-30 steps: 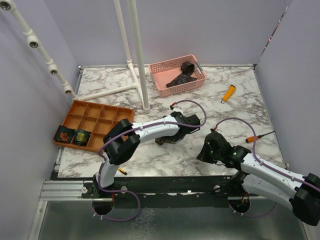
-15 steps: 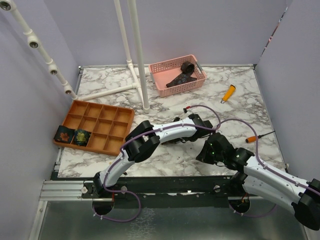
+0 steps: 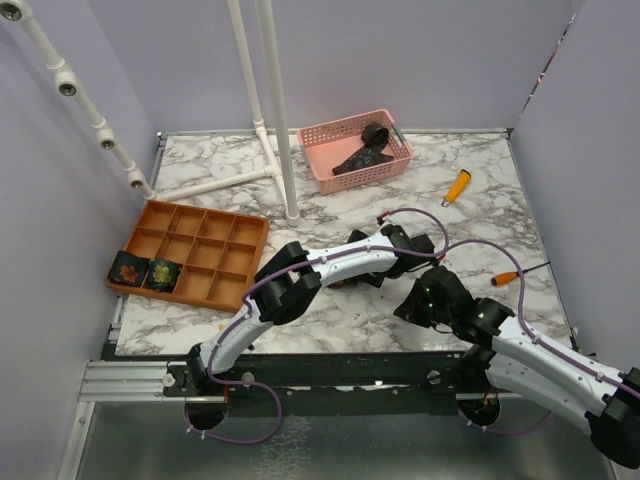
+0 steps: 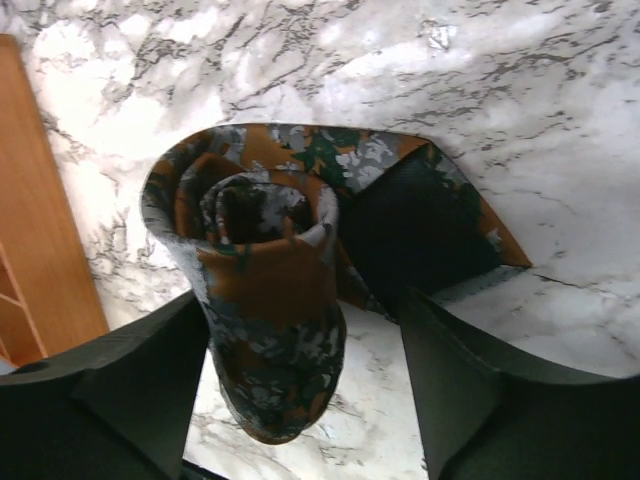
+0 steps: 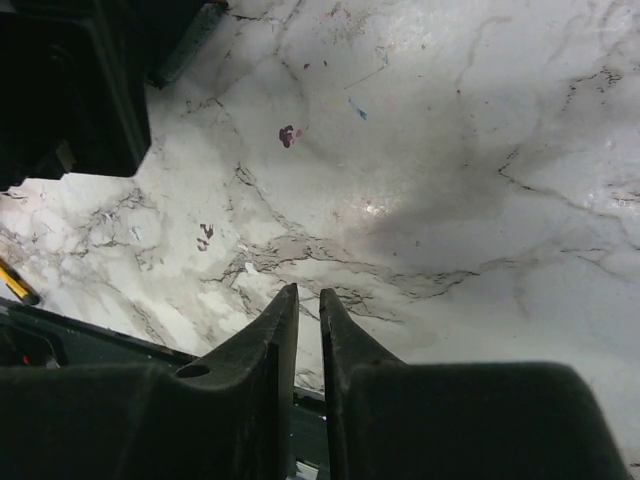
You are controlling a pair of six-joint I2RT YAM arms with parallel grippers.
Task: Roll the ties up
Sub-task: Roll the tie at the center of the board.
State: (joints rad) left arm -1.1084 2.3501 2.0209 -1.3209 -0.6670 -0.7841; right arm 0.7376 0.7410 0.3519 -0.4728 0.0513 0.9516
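Observation:
A tie (image 4: 270, 290) with a rust and greenish pattern stands as a loose coil on the marble, its tail (image 4: 440, 220) trailing right. My left gripper (image 4: 303, 300) is open around it: the coil leans on the left finger (image 4: 150, 370), and the right finger (image 4: 470, 370) stands apart from it. From above, this tie (image 3: 347, 284) is mostly hidden under the left gripper (image 3: 368, 276). My right gripper (image 5: 309, 292) (image 3: 412, 305) hovers over bare marble, shut to a thin slit and holding nothing. Two rolled ties (image 3: 127, 268) (image 3: 163, 272) sit in the orange tray (image 3: 200, 245).
A pink basket (image 3: 325, 140) at the back holds a dark tie (image 3: 365, 148). Orange-handled tools (image 3: 456, 186) (image 3: 505, 278) lie on the right. A white pipe frame (image 3: 275, 110) stands behind the tray. A yellow stub (image 3: 245, 342) lies at the front edge.
The left arm swung right with the coil, and its gripper has opened and let go of the tie. The right gripper shifted slightly, its fingers parting a little.

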